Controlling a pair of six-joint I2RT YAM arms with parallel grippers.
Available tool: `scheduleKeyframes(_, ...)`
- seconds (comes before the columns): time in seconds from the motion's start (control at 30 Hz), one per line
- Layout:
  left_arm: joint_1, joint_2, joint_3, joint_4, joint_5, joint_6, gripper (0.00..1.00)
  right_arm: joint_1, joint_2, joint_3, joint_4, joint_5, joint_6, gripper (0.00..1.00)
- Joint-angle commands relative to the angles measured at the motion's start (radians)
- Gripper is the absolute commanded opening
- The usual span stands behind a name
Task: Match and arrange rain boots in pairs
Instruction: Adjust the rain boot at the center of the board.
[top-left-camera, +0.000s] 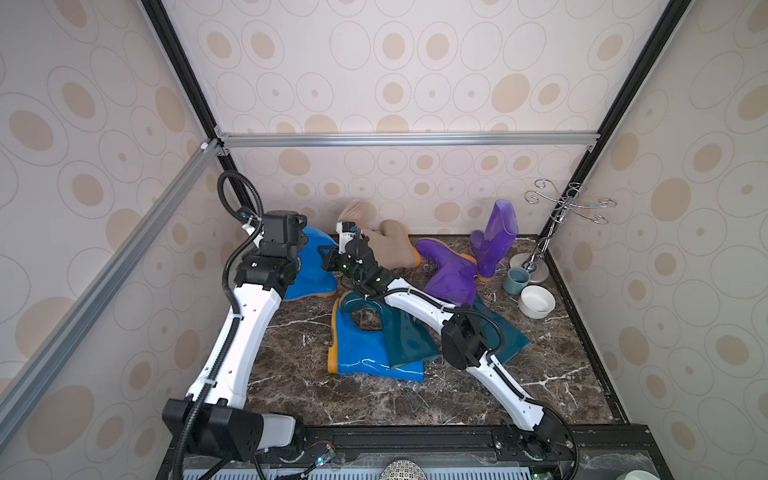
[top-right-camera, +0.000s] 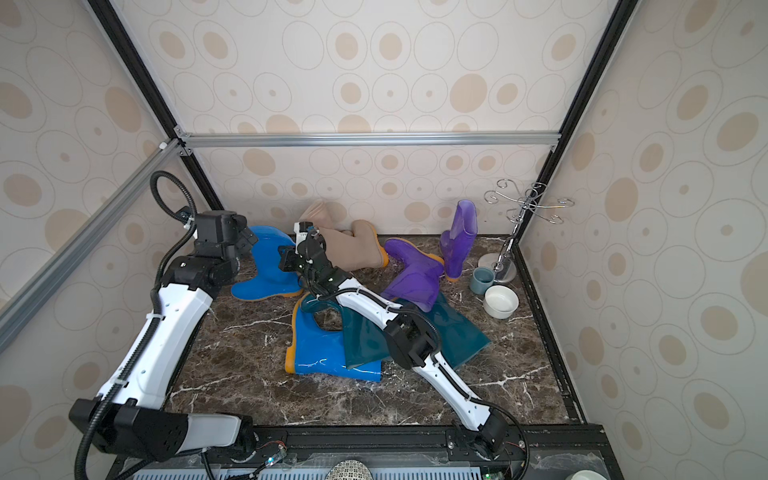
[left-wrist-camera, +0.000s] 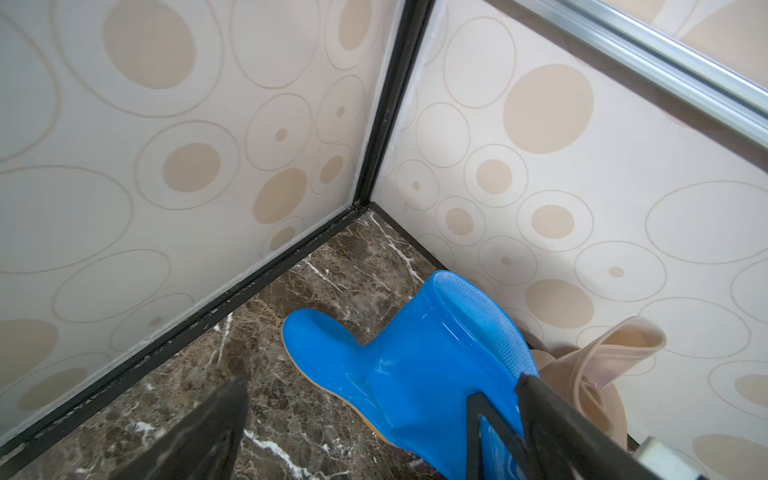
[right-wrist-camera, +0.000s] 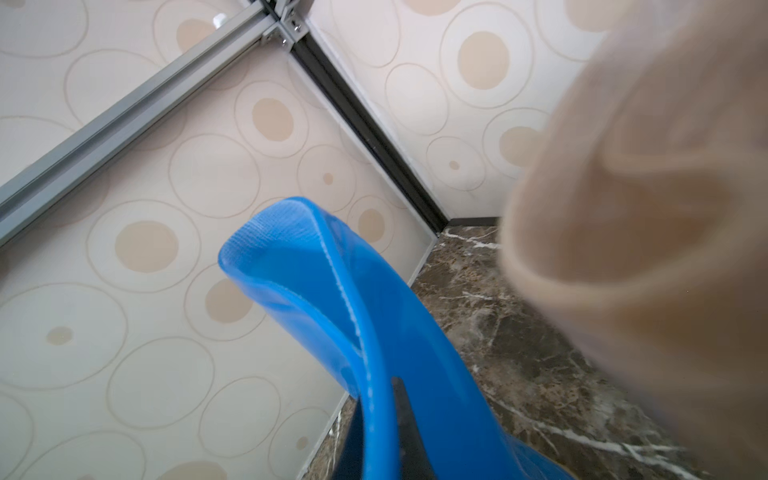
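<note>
- Rain boots were far from sorted: the upright blue boot (top-left-camera: 311, 266) stood at the rear left of the marble table (top-left-camera: 374, 399), near the corner, while its mate, the flat blue boot (top-left-camera: 365, 349), lay on its side at mid-table with a teal boot (top-left-camera: 407, 336) draped across it
- My right gripper (top-left-camera: 325, 259) was clamped on the cuff of the upright blue boot; the right wrist view showed the thin shaft wall pinched between the dark fingers (right-wrist-camera: 405, 415)
- My left gripper (left-wrist-camera: 382, 382) hung with its jaws wide apart and held nothing, just beside the same boot on the side away from the right gripper
- I judged the step in hand to be settling this boot squarely, so that its mate could be stood next to it
- A pinch on a soft cuff lets the shaft fold, so I reckoned slow moves were wanted, with the orange-yellow sole kept flat on the marble before any release
- A beige boot (left-wrist-camera: 615, 345) leaned close by the blue shaft and looked blurred in the right wrist view; I took it for unsteady and meant to keep the arm clear of it
- I reckoned the teal boot would have to come off the flat blue boot first; the free left gripper seemed the one for that
</note>
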Motion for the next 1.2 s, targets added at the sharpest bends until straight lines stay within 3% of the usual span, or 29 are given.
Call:
scheduleKeyframes(0.0,0.005,0.031,0.070,-0.065,0.068,0.009,1.00,0.014,-0.095,-0.035,0.152,0.131,-0.025,0.00)
scheduleKeyframes(0.17,0.020,0.080,0.089,-0.110,0.138,-0.024,1.00,0.021,-0.106,-0.071,0.148,0.073,-0.044,0.03)
scheduleKeyframes(0.33,0.051,0.115,0.097,-0.142,0.241,-0.104,1.00,0.018,-0.179,-0.230,0.211,-0.045,-0.092,0.42)
scheduleKeyframes(0.53,0.067,0.158,0.133,-0.116,0.322,-0.196,1.00,0.005,-0.233,-0.276,0.132,-0.170,-0.183,0.69)
scheduleKeyframes(0.8,0.067,0.281,0.261,-0.096,0.362,-0.256,1.00,-0.043,-0.361,-0.453,0.132,-0.288,-0.258,0.77)
scheduleKeyframes(1.07,0.065,0.391,0.303,-0.106,0.373,-0.265,1.00,-0.055,-0.359,-0.409,0.021,-0.435,-0.344,0.78)
scheduleKeyframes(1.17,0.063,0.432,0.379,-0.121,0.358,-0.256,1.00,-0.056,-0.346,-0.392,-0.005,-0.457,-0.350,0.77)
